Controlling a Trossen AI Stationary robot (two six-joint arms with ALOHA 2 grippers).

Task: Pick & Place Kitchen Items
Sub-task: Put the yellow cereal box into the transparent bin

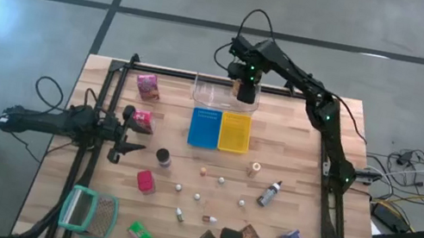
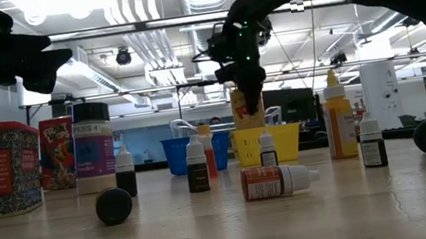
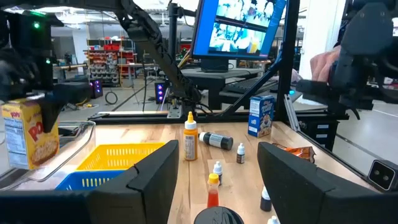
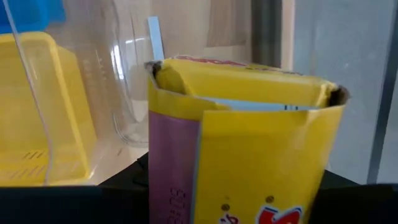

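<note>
The right gripper (image 1: pixel 245 90) clamps a yellow box (image 4: pixel 249 143) above the clear tub (image 1: pixel 218 96), at the wooden table's (image 1: pixel 291 164) far edge. The left gripper (image 1: pixel 129 133) waits open. Beyond: an industrial ceiling.

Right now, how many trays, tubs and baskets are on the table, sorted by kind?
blue tray: 1
yellow tray: 1
clear tub: 1
mesh basket: 1
Total: 4
</note>
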